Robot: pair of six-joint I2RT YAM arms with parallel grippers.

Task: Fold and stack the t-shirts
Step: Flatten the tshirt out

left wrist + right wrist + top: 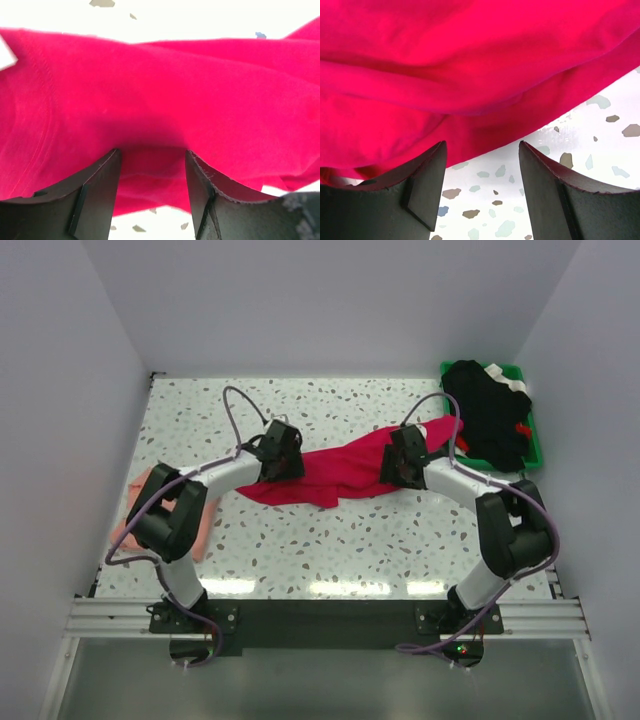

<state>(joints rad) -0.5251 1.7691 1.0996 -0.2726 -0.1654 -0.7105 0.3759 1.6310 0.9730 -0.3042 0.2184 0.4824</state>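
Observation:
The crimson-red t-shirt (340, 472) lies crumpled in a long band across the middle of the speckled table (330, 550). My left gripper (283, 455) is at its left end. In the left wrist view its jaws stand apart (152, 151), with red cloth (175, 90) lying loose in the gap and under the fingertips. My right gripper (405, 455) is at the shirt's right part. It is open (482, 143), over bare table, with the cloth's edge (445, 75) just past its fingertips. The salmon-pink t-shirt (203, 535) lies at the left edge, mostly hidden under my left arm.
A green plastic bin (535, 440) stands at the back right corner with black clothing (490, 415) heaped in it. White walls close in the table at the left, back and right.

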